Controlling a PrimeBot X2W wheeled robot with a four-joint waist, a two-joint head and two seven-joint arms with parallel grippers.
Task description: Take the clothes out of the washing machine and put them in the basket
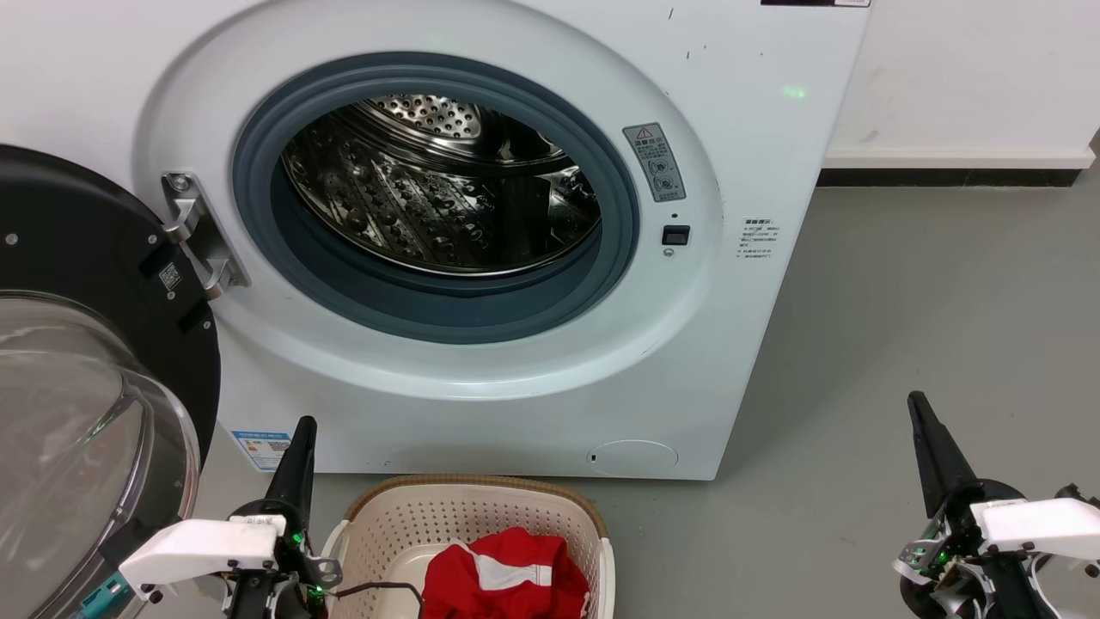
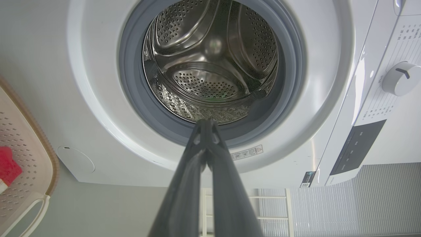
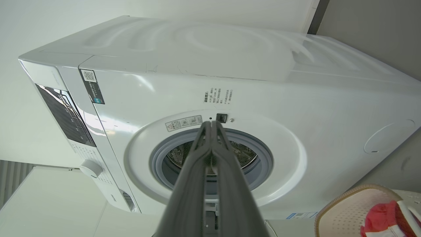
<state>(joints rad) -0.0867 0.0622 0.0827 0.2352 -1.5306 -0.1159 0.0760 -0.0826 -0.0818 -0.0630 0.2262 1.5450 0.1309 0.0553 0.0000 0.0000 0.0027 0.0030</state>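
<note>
A large white front-loading washing machine (image 1: pixel 756 155) takes up the upper half of the head view, standing on a grey floor (image 1: pixel 928 327). Its round grey-rimmed porthole is open, showing the bare walls of the shiny perforated steel drum (image 1: pixel 447 198). The black-framed glass door (image 1: pixel 77 344) is swung wide at the left edge of the frame, hanging from a metal hinge (image 1: pixel 198 232).

At the bottom centre, just in front of the machine's base, sits a small cream-white perforated plastic basket (image 1: pixel 387 524) with a brown woven-look rim. The bright red fabric clothes (image 1: pixel 507 567) with white stripes lie bunched inside it, toward its right half.

The left fingers (image 1: pixel 296 468) rise at the lower left, just beside the basket's left rim. They are pressed together to a single dark point and hold nothing. The right fingers (image 1: pixel 937 456) stand at the lower right over bare floor, well apart from the basket, likewise closed tip to tip and holding nothing.

In the left wrist view the left fingers (image 2: pixel 194 158) meet at their tips and point at the lower rim of the porthole, with the basket (image 2: pixel 19 144) and a bit of red fabric (image 2: pixel 8 166) at the left edge. A white control knob (image 2: pixel 399 77) shows at the right.

In the right wrist view the right fingers (image 3: pixel 199 158) are closed in front of the porthole, and the basket (image 3: pixel 345 210) with the clothes (image 3: pixel 381 215) sits in the lower right corner.
</note>
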